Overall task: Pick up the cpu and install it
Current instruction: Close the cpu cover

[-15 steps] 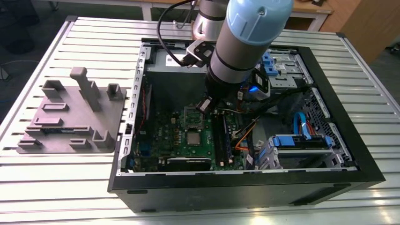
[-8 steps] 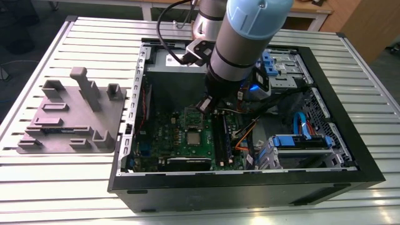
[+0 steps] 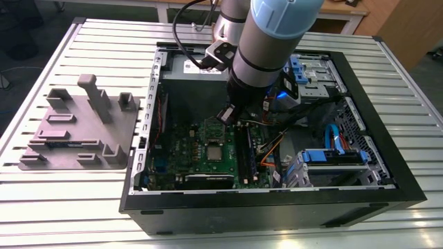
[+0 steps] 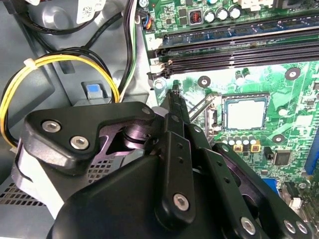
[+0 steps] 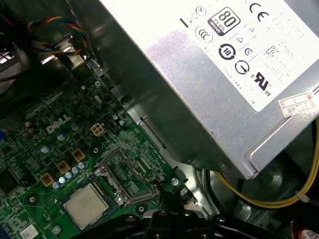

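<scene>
The gripper was seen in the second wrist view with its dark fingers drawn together into one narrow point, no gap showing between them and nothing held there. That point was poised over the green motherboard, just beside the socket's open metal load frame and apart from the chip itself. In the first wrist view the same tip was found near the corner of the socket frame.

The cpu was seen lying flat in its socket on the motherboard, its silver top facing up, with nothing over it. It was also made out in the first wrist view, next to a row of small capacitors, and in the exterior view, near the middle of the board.

Beyond the cpu in the second wrist view, long dark memory slots were laid across the board. A yellow cable loop was seen beside the motherboard, against the grey case wall. A large grey power supply with a white label stood beside the board.

In the exterior view the whole was contained in an open computer case on a slatted metal table, with a grey fixture tray close beside the case towards the exterior view's left.
</scene>
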Robot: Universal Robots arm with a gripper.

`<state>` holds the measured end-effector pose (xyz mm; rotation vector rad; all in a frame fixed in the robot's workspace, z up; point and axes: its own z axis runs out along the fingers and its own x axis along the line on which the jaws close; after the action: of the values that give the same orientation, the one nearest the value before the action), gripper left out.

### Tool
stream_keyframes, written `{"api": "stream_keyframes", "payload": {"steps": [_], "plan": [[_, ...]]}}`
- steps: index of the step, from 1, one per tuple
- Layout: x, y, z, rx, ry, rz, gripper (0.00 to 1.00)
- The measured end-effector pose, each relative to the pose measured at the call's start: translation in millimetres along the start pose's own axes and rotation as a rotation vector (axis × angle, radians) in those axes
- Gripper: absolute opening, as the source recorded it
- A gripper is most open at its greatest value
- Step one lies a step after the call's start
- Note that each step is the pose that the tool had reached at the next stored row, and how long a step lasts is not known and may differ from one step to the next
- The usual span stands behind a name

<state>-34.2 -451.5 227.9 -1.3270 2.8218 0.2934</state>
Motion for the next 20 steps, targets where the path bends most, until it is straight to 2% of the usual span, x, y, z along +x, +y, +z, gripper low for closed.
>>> {"api": "stream_keyframes", "payload": {"steps": [9, 15, 20], "plan": [[0.0, 0.0, -0.2, 0.0007, 0.0014, -0.001, 0.1], [-0.1, 1.0, -3.2, 0.001, 0.0029, -0.006, 0.1], [0.9, 2.4, -5.0, 0.0016, 0.0092, -0.026, 0.1]]}}
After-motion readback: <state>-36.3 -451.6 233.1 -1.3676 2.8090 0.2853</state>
